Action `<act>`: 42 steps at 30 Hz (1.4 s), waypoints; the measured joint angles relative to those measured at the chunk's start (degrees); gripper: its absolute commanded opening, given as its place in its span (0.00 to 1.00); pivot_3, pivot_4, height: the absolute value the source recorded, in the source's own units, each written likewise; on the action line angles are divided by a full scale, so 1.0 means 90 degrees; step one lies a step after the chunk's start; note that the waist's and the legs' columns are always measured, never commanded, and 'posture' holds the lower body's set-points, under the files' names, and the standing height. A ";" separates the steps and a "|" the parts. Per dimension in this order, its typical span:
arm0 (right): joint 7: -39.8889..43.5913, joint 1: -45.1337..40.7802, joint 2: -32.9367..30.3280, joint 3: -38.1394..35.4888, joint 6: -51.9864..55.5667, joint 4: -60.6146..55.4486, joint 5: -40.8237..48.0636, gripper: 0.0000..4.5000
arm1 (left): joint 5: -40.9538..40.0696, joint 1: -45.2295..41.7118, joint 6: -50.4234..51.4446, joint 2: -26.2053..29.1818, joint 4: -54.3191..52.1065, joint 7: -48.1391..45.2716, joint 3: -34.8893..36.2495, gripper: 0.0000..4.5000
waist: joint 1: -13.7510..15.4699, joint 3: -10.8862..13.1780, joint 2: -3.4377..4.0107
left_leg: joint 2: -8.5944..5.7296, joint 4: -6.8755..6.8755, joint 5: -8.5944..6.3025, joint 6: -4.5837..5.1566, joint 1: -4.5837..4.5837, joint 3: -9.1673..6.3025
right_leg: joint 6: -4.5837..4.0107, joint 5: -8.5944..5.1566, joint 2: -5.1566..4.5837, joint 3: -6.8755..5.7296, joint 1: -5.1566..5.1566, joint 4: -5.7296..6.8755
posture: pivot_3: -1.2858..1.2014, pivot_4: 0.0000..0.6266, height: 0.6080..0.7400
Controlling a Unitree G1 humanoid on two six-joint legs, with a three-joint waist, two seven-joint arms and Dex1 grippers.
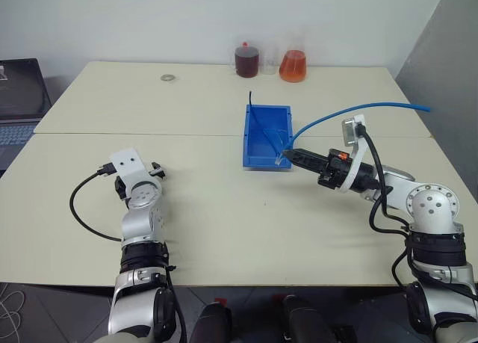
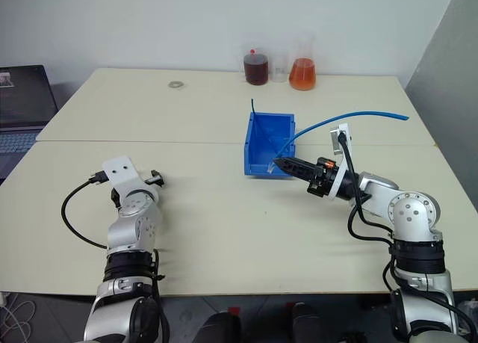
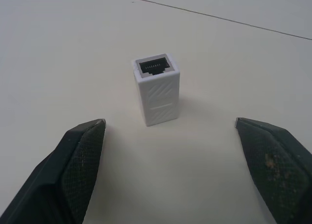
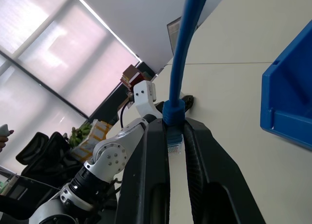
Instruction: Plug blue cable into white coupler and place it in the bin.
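Observation:
The white coupler stands upright on the table, dark socket facing up, just ahead of my left gripper. That gripper is open, its fingertips wide apart and clear of the coupler. In the eye views my left gripper rests low at the table's left. My right gripper hovers at the front right corner of the blue bin, shut on the blue cable just behind its clear plug. From there the cable arcs up and away to the right.
Two flasks, one of dark red liquid and one of orange, stand at the table's far edge. A small metal ring lies at the back left. A laptop sits off the table's left side.

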 measured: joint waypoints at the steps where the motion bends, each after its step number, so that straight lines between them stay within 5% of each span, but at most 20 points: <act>1: -0.0010 0.0001 -0.0006 -0.0007 0.0003 -0.0003 0.0000 0.05 | -0.0003 -0.0059 -0.0044 0.0005 0.0101 0.0018 0.0019 1.00 | 0.0000 0.0000 0.0000 | 0.0000 0.0000 0.0000 0.0000 0.0000 0.0000 | 0.0001 0.0000 0.0000 0.0000 0.0000 0.0000 | 0.52 0.24 1.00; 21: -0.0239 0.0070 -0.0002 -0.0152 0.0140 -0.0170 0.0024 0.05 | -0.0073 -0.0547 -0.0644 0.0343 0.1228 0.0194 0.0487 1.00 | -0.0029 -0.0001 0.0001 | 0.0001 0.0000 0.0000 0.0000 0.0005 0.0003 | 0.0001 0.0001 0.0000 0.0002 0.0001 0.0005 | 0.52 0.24 1.00; 39: -0.0230 0.0070 -0.0002 -0.0161 0.0162 -0.0169 0.0014 0.05 | -0.0146 -0.0742 -0.0727 0.0373 0.1541 -0.0061 0.0443 0.17 | -0.0025 -0.0002 0.0001 | 0.0000 0.0001 0.0000 0.0000 0.0005 0.0002 | 0.0001 0.0002 -0.0001 0.0001 0.0001 0.0008 | 0.52 0.24 1.00; 42: -0.0223 0.0070 -0.0002 -0.0161 0.0161 -0.0169 0.0010 0.05 | -0.0147 -0.0742 -0.0726 0.0389 0.1559 -0.0089 0.0437 0.17 | -0.0025 -0.0002 0.0001 | 0.0000 0.0001 0.0000 -0.0001 0.0006 0.0002 | 0.0001 0.0002 -0.0001 0.0001 0.0001 0.0009 | 0.52 0.24 1.00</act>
